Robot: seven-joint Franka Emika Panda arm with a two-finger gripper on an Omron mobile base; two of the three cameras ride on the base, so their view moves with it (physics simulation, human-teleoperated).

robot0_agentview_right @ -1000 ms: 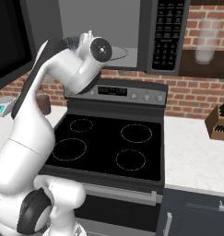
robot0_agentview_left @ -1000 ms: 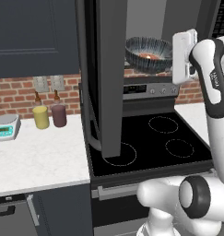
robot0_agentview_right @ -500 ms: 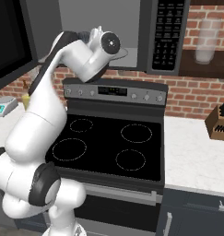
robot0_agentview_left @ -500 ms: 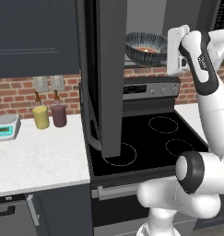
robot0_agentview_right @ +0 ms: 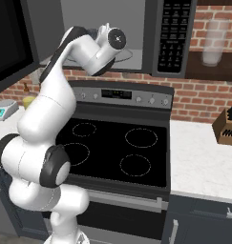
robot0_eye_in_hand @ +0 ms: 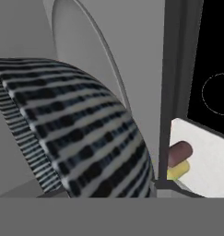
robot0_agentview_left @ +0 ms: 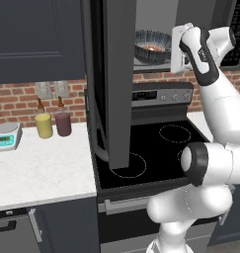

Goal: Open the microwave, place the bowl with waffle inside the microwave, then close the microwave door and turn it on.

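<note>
With the door (robot0_agentview_left: 111,84) hanging open at centre frame, the gripper (robot0_agentview_left: 177,48) is grasping the bowl (robot0_agentview_left: 152,46) at the microwave (robot0_agentview_right: 136,35) mouth, upper right, so setting it on the turntable (robot0_eye_in_hand: 92,60) looks next.

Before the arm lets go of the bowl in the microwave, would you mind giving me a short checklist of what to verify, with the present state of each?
1. Microwave door swung wide open, clear of the cavity: ok.
2. Bowl at the microwave opening, level with the cavity: ok.
3. Waffle still in the bowl: ok, orange-red shows inside the rim.
4. Gripper shut on the bowl's rim: ok by the left base view; the fingertips themselves are hidden.
5. Bowl resting on the turntable rather than held above it: cannot tell.
6. Bowl far enough in for the door to close: cannot tell; it looks near the front edge.
</note>
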